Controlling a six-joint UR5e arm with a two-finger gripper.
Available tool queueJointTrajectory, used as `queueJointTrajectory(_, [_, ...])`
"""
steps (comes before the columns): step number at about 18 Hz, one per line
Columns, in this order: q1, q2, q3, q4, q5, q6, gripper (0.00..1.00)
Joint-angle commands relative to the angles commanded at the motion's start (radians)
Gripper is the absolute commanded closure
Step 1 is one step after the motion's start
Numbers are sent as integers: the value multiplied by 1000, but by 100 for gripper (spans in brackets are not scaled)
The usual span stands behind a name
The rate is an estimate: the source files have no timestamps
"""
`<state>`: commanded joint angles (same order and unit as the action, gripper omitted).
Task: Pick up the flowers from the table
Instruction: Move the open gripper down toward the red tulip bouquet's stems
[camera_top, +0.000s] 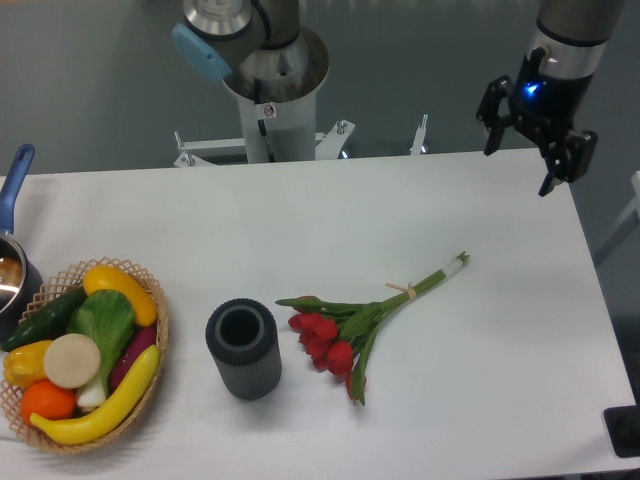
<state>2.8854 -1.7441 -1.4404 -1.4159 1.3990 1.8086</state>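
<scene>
The flowers (345, 330), a small bunch of red tulips with long green stems and leaves tied by a pale band, lie flat on the white table (300, 220) right of centre, heads toward the left, stems pointing up-right. My gripper (520, 170) hangs at the upper right, above the table's far right edge, well away from the flowers. Its two dark fingers are spread apart and hold nothing. A blue light glows on its wrist.
A dark grey ribbed cylinder vase (243, 350) stands just left of the tulip heads. A wicker basket (150, 310) of fruit and vegetables sits at the front left. A blue-handled pot (12, 250) is at the left edge. The robot base (275, 90) stands behind the table.
</scene>
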Motion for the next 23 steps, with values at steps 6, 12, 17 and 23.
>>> queueJointTrajectory(6, [3, 15, -58, 17, -87, -15, 0])
queueJointTrajectory(12, [0, 11, -84, 20, -114, -132, 0])
queueJointTrajectory(17, [-14, 3, -150, 23, -113, -178, 0])
queueJointTrajectory(23, [-109, -57, -189, 58, -112, -294, 0])
